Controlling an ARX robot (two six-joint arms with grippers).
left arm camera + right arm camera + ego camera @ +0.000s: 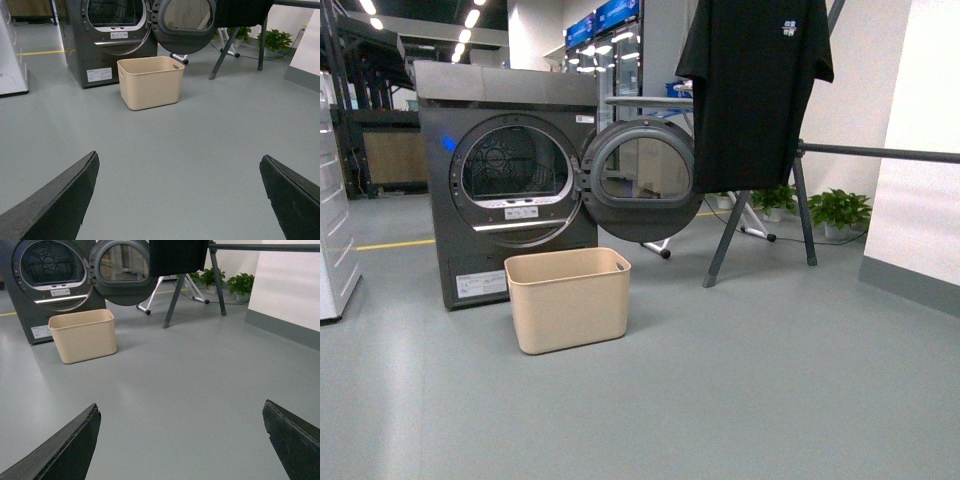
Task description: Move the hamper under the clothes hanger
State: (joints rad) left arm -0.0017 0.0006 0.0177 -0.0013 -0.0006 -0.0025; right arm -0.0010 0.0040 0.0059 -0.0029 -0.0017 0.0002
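A smooth, grey-green floor (770,380) fills a bright industrial room, and a dark grey dryer (435,230) stands on it as the main landmark. A yellow line (395,244) is painted on the floor beside the dryer, on the side away from its door. The round dryer door (640,222) hangs fully open, swung out to the side of the drum opening. The hamper (570,305), a beige plastic bin, stands upright on the floor just in front of the dryer, below the gap between the drum opening and the open door. Its open top faces up. Its long axis runs roughly parallel to the dryer's front, and a handle slot shows in the short end nearer the door. The clothes hanger (880,153) stands beyond the door side of the dryer, well apart from the hamper. Its long round bar lies level and runs away from the dryer toward a white wall (920,200), on angled legs. A black T-shirt (755,100) hangs at the bar's dryer end. Potted plants (840,208) sit on the floor behind the legs. The left gripper (178,159) and the right gripper (180,406) are each spread wide, gripping nothing, with only bare floor between their dark fingers and the hamper far ahead of them.
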